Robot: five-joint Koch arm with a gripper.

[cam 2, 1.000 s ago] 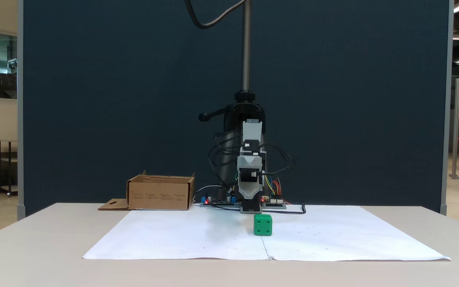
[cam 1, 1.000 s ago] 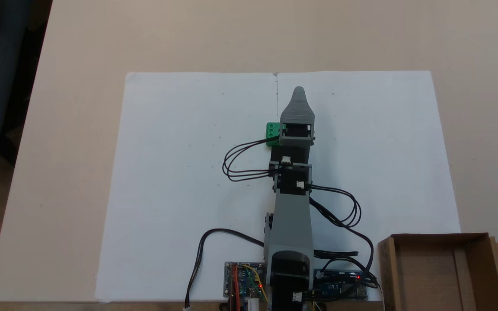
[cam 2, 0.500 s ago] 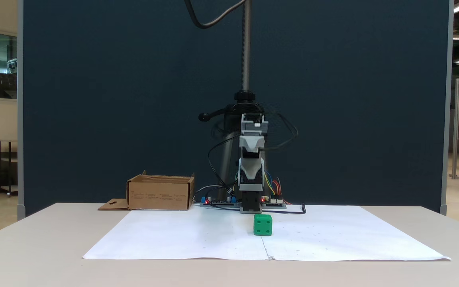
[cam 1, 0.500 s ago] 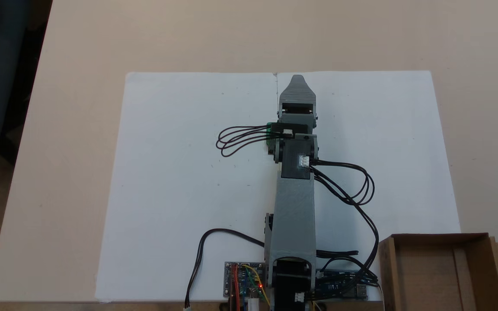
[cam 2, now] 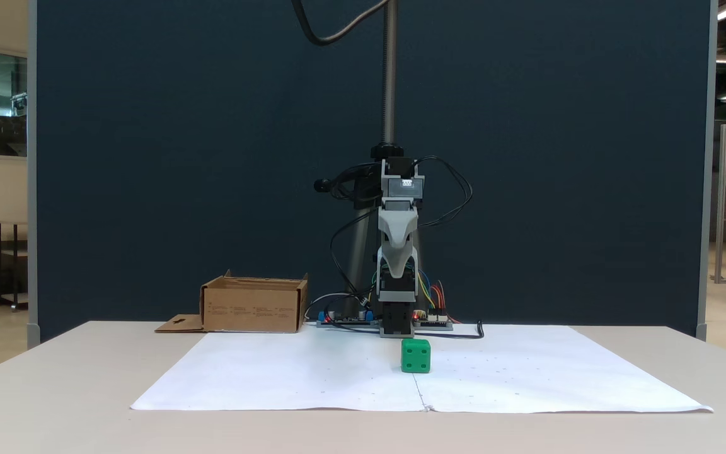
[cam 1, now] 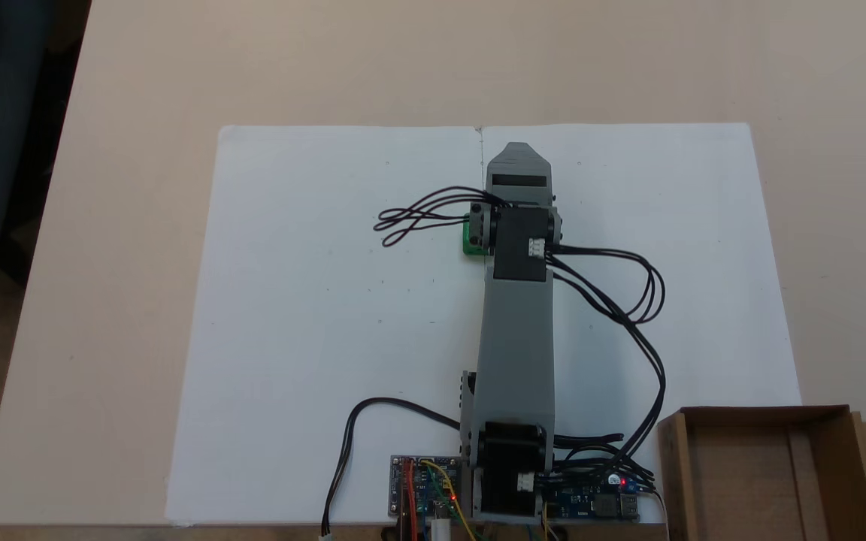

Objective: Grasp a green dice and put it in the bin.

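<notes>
The green dice sits on the white paper sheet below the raised gripper, whose jaw state cannot be told; likely light, rigid and slick, it suits pinching across two flat opposite faces.

Bare paper lies all round the dice; the box stands well apart, far left beside the arm's base.

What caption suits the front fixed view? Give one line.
Raised arm's claw hangs above green dice on paper; bin behind.
</notes>
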